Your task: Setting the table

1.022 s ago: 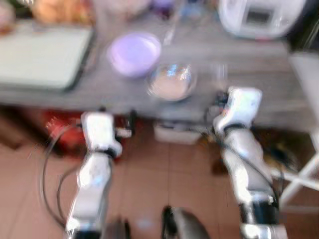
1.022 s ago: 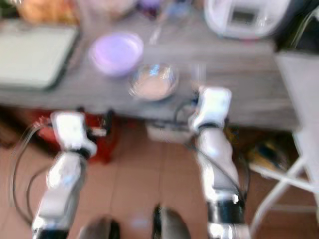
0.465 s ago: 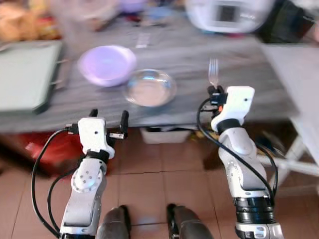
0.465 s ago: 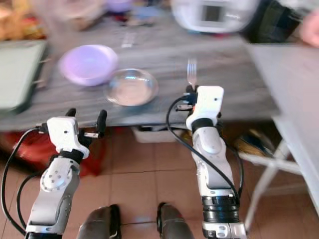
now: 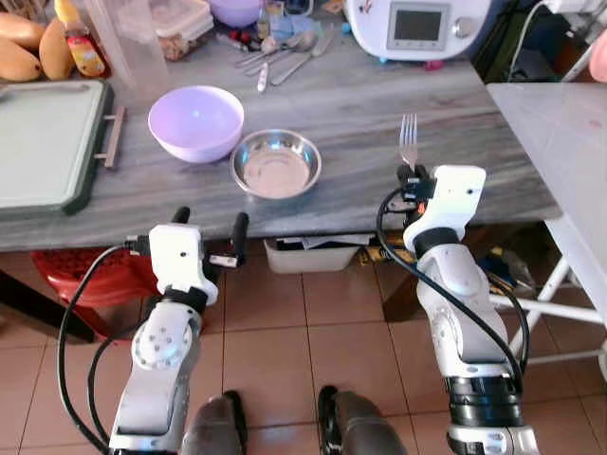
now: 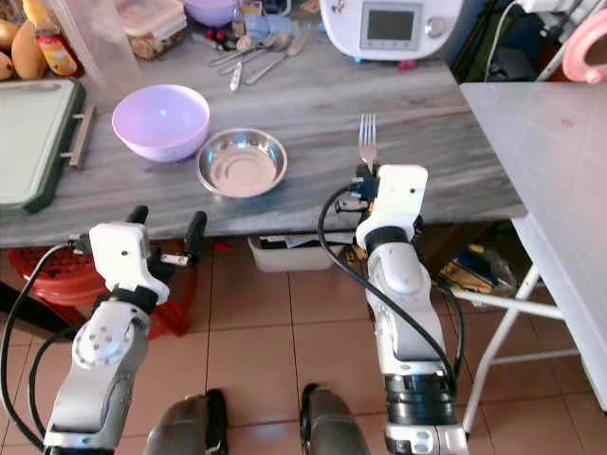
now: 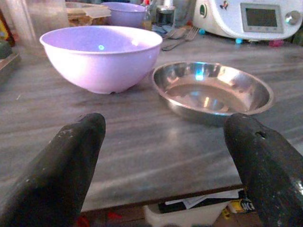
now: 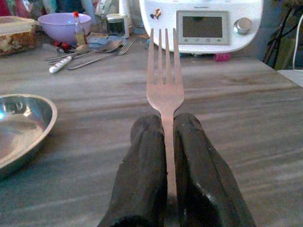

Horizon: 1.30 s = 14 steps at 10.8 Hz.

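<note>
My right gripper (image 5: 411, 172) is shut on a silver fork (image 5: 409, 140), tines pointing away over the grey wooden table (image 5: 370, 95); the fork (image 8: 164, 90) sticks out between the two black fingers (image 8: 144, 161). A steel dish (image 5: 276, 163) sits left of the fork, with a lilac bowl (image 5: 195, 122) beside it. My left gripper (image 5: 209, 220) stands open at the table's near edge, below the bowl and dish, nothing between its fingers (image 7: 71, 156). The dish (image 7: 213, 92) and bowl (image 7: 102, 54) lie just ahead of it.
A green tray (image 5: 43, 142) lies at the table's left. Loose cutlery (image 5: 285, 57), a white kitchen machine (image 5: 417, 27), a second lilac bowl (image 8: 64, 23) and jars stand at the back. A white table (image 5: 560, 114) adjoins on the right. A red stool (image 5: 81, 275) sits under the table.
The camera has swung and steadied, so the blur is gone. Both arms hold the same pose, the fork still in the right gripper.
</note>
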### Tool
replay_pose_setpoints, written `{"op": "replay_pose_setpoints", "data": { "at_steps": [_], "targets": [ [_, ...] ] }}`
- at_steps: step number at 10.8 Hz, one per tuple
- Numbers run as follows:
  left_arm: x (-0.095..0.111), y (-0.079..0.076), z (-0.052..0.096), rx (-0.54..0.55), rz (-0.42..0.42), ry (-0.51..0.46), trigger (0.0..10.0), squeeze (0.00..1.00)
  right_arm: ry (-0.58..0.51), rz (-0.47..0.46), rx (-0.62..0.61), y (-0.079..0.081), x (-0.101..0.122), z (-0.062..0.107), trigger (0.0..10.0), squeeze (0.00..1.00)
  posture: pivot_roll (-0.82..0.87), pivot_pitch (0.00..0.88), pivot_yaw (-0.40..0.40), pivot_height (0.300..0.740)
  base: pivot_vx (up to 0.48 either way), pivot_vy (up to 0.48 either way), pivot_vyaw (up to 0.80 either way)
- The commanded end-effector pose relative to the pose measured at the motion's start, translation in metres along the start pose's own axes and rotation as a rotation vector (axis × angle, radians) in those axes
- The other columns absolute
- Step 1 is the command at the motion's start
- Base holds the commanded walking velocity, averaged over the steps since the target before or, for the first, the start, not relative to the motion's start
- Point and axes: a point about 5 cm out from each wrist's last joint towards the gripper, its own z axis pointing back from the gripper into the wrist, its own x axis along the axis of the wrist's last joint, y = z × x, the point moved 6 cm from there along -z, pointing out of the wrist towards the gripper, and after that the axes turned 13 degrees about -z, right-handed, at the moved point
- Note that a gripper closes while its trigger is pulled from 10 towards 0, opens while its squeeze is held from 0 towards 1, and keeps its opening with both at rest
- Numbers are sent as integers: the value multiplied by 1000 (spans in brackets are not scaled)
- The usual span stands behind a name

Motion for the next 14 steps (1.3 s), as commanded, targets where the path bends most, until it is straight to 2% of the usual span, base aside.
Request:
{"op": "replay_pose_setpoints", "data": {
  "at_steps": [1, 3, 5, 8, 10, 12, 14],
  "targets": [
    [2, -3, 2, -18, 6, -2, 10000, 0, -7, -2, -14, -4, 2, 2, 10000, 0, -15, 216, -32, 740, 345, 0, -475],
    [2, -3, 3, -14, 7, 1, 10000, 0, -6, 2, -13, -5, 1, 3, 10000, 0, -15, 219, -31, 740, 341, 0, 0],
    [5, 5, 7, 20, 6, -1, 10000, 0, -7, 11, -19, -8, 1, 6, 10000, 0, -12, 220, -33, 740, 341, 0, 0],
    [10, 33, 35, 113, -31, 30, 10000, 0, -21, 62, -67, -33, 10, 24, 10000, 0, -10, 229, -34, 740, 324, 0, 0],
    [5, 44, 48, 164, -51, 68, 10000, 0, -3, 83, -77, -43, 6, 34, 10000, 0, -5, 228, -35, 740, 122, 0, 0],
    [3, 51, 54, 197, -65, 96, 10000, 0, 7, 79, -75, -43, 5, 34, 10000, 0, -2, 223, -30, 740, 0, 0, 0],
    [-2, 63, 59, 239, -105, 127, 10000, 0, 69, 5, -35, -36, -6, 21, 10000, 0, 14, 233, -30, 740, 0, 0, 0]
  ]
}}
